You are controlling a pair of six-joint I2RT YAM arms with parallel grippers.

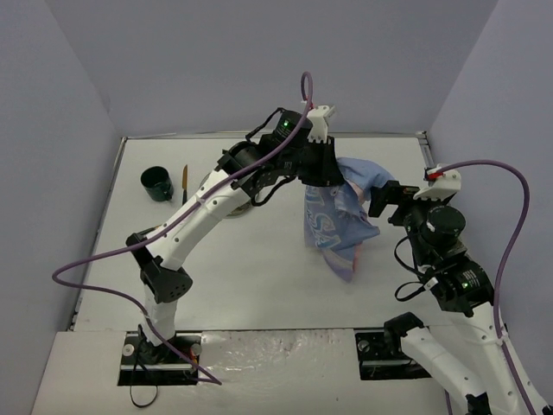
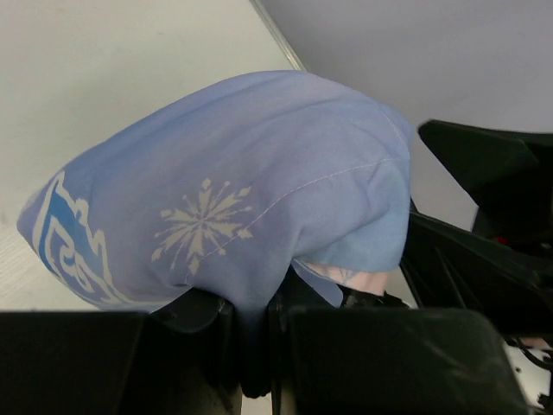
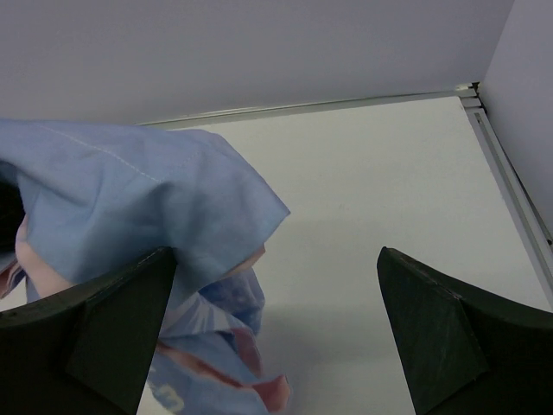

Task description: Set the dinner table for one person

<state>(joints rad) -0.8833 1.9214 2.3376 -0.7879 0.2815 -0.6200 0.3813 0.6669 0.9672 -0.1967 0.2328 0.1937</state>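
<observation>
A crumpled blue placemat cloth [image 1: 339, 214] with a pale snowflake print hangs over the right middle of the white dinner table [image 1: 259, 285], its lower end drooping toward the surface. My left gripper [image 1: 331, 173] is shut on the cloth's upper fold. In the left wrist view the fabric [image 2: 242, 190] bulges out from between the closed jaws [image 2: 255, 346]. My right gripper [image 1: 385, 201] stands open just right of the cloth. In its wrist view the left finger [image 3: 95, 337] touches or overlaps the cloth's [image 3: 130, 207] hanging edge, and bare table [image 3: 380, 199] shows between the jaws [image 3: 276, 328].
At the back left stand a dark green cup [image 1: 157, 183] and a thin utensil with an orange handle [image 1: 184, 183]. A round dish [image 1: 212, 183] lies partly hidden under the left arm. Grey walls close the table on three sides, with a metal rim [image 1: 425, 143] at the back right.
</observation>
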